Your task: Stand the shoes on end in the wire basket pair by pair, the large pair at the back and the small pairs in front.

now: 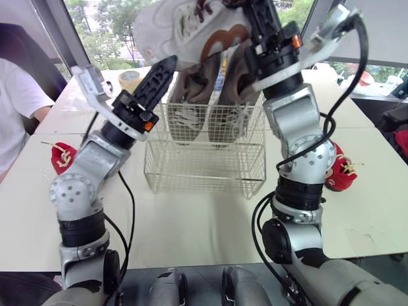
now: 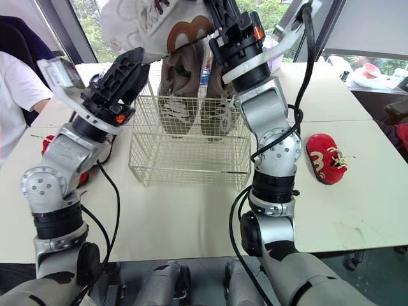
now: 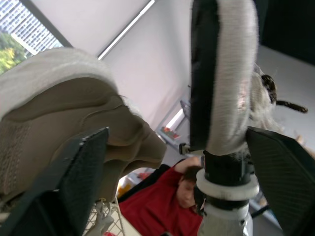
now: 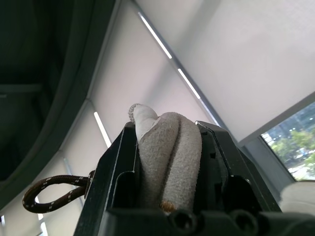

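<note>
Trees fill the windows behind a pale surface, where a wire basket stands at centre with a pair of grey-brown shoes on end at its back. Above the basket the right gripper holds a small white sneaker aloft. The left gripper is raised by the basket's left rim, close beneath the sneaker. One small red shoe lies on the surface left of the basket, another to its right. A person in a white shirt sits at the left edge. From the left wrist, that gripper's fingers stand wide apart and grasp nothing, one of the grey-brown shoes in the basket ahead of them. From the right wrist, the fingers are clamped on the sneaker's fleecy cream collar, a brown lace loop beside them.
</note>
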Controlling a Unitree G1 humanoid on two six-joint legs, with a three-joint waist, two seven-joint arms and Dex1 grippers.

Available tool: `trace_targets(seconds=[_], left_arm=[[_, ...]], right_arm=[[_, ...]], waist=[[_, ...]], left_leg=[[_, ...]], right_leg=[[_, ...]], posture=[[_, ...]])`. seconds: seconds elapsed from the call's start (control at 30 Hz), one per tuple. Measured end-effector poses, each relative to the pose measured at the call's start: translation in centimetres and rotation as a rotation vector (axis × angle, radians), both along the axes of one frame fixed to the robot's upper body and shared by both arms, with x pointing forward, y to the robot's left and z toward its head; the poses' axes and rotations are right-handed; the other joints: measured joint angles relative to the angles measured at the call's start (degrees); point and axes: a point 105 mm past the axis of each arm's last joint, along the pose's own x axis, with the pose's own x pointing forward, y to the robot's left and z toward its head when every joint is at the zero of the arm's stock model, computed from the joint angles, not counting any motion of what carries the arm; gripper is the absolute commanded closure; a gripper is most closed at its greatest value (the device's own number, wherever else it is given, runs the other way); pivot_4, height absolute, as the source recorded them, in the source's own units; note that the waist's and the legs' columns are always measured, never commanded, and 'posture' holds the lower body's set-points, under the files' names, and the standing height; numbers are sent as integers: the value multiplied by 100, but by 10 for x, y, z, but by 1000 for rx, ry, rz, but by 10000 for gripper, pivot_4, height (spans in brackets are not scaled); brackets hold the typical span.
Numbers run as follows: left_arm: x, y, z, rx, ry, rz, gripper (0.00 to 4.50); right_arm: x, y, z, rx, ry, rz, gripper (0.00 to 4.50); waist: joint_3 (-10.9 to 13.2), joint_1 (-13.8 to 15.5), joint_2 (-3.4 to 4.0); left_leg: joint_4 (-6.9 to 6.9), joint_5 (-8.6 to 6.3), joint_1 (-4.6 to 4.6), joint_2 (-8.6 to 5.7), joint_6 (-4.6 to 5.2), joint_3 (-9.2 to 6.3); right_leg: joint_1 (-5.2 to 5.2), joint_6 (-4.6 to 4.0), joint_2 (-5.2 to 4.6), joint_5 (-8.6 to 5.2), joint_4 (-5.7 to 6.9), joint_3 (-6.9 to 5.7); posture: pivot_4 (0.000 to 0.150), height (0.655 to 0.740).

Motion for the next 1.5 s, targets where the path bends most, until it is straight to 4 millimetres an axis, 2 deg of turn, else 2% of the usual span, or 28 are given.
trace_targets(seconds=[0.1, 0.17, 0.2, 0.3, 0.43, 0.57, 0.77, 0.97, 1.03, 1.07, 1.2, 1.4, 1.5], left_arm=[[-10, -2, -23, 185, 57, 82, 768], [-8, 5, -32, 259, 96, 191, 768], [-7, 9, -37, 267, 116, 242, 768], [-10, 17, -51, 279, 165, 343, 768], [-17, 19, -54, 318, 151, 402, 768], [-22, 24, -60, 380, 153, 426, 768], [-24, 31, -60, 401, 150, 435, 768], [-21, 35, -65, 452, 157, 457, 768], [-17, 41, -67, 479, 169, 498, 0], [-14, 45, -69, 499, 178, 525, 0], [-7, 68, -71, 564, 216, 612, 0], [-3, 85, -84, 677, 259, 678, 0], [4, 104, -77, 646, 274, 754, 0]], right_arm=[[-12, -30, 38, -59, -152, -71, 33359], [-25, -50, 47, -210, -280, -154, 33359], [-27, -56, 44, -316, -326, -195, 33359], [-20, -63, 19, -618, -367, -211, 33359], [-11, -68, 2, -792, -379, -170, 33359], [-7, -63, -17, -1017, -482, -190, 33359], [9, -63, -49, -1197, -525, -198, 33359], [24, -64, -85, -1239, -476, -115, 33359], [28, -65, -90, -1237, -458, -106, 23909], [29, -66, -92, -1235, -457, -105, 20914], [35, -70, -100, -1250, -444, -97, 716], [35, -70, -98, -1226, -431, -94, 251], [13, -62, -79, -1137, -385, 14, 251]], waist=[[2, 47, 3], [1, 84, 1], [0, 90, 2], [0, 71, 1], [1, 22, 2], [0, 21, 2], [1, 83, 1], [1, 130, 2], [2, 141, 3], [1, 142, 2], [2, 142, 4], [4, 144, 7], [7, 146, 10]], left_leg=[[-2, -2, -6, -2, 3, -8], [-1, -17, -5, -4, 27, -6], [-1, -19, -3, -6, 31, 0], [-1, -20, -1, -4, 33, 7], [-3, -17, 1, 2, 27, 4], [-4, -17, 2, 2, 25, 4], [-2, -16, -3, -2, 22, 6], [-2, -10, -2, -2, 12, 6], [-2, 0, -2, -2, -5, 6], [-2, 0, -2, -2, -6, 6], [-2, 0, -2, 0, -5, 6], [-3, 0, -3, 1, -9, 7], [-4, 1, -21, 2, -11, 6]], right_leg=[[1, 0, -3, -1, -2, -4], [4, -1, -5, -2, -18, -4], [5, -1, -7, -1, -28, -2], [2, -1, -7, -2, -29, 2], [-3, -2, 0, -2, -19, 2], [-3, -3, -1, -3, -20, 2], [-3, -4, -5, -3, -27, 2], [-3, -5, -4, -2, -24, 1], [-3, -5, -3, -2, -24, 1], [-3, -5, -3, -2, -24, 1], [-4, -6, -3, -3, -24, 0], [-8, -12, -4, -6, -21, 0], [-35, -13, -6, -4, -8, 1]], posture=[[1500, 7400], [1500, 7400], [1500, 7400], [1500, 7400], [1500, 7400], [1500, 7400], [1500, 7400], [1500, 7400], [1500, 7400], [1500, 7400], [1500, 7400], [1500, 7400], [1500, 7400]])
